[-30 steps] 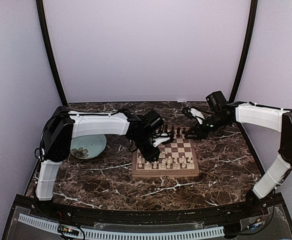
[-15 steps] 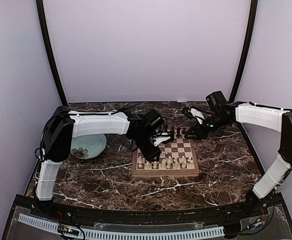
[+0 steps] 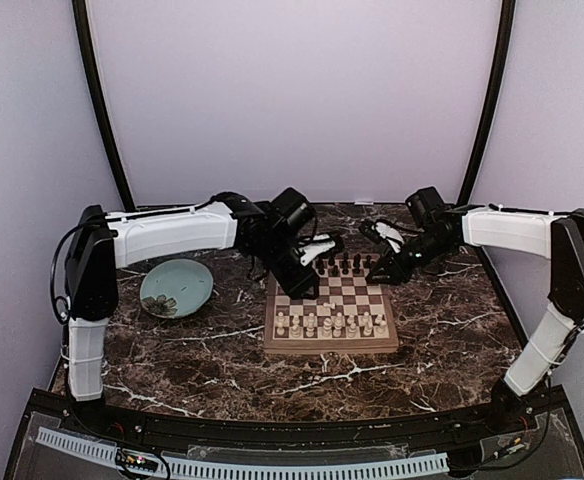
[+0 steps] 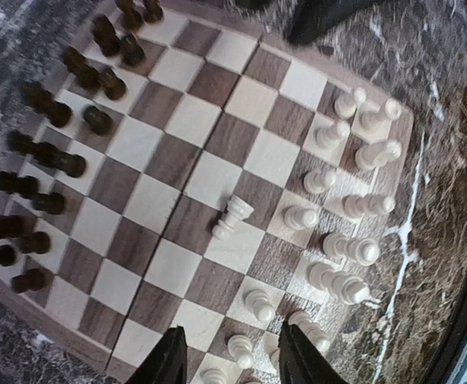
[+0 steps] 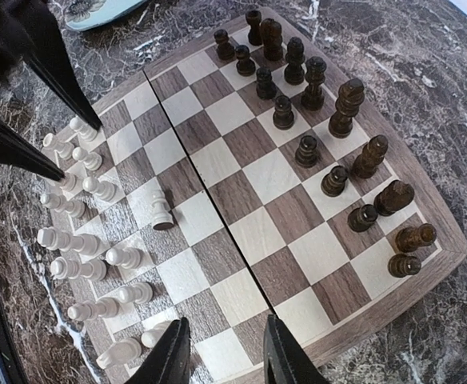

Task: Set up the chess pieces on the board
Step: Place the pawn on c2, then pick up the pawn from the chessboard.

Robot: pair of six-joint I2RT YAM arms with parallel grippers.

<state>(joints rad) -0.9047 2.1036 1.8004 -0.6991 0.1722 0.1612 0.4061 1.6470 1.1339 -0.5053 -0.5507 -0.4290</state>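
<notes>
The board lies mid-bench, with cream pieces filling its near rows and dark pieces along the far rows. One cream piece sits alone near the centre. The left claw and right claw hang by the board's far edge, both partly open with nothing between. A teal plate sits left of the board.

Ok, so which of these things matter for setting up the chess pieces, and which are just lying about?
Part of the job:
board
cream-white pieces
dark pieces
lone white piece mid-board

Just lying about:
pale-teal plate, left of the board
</notes>
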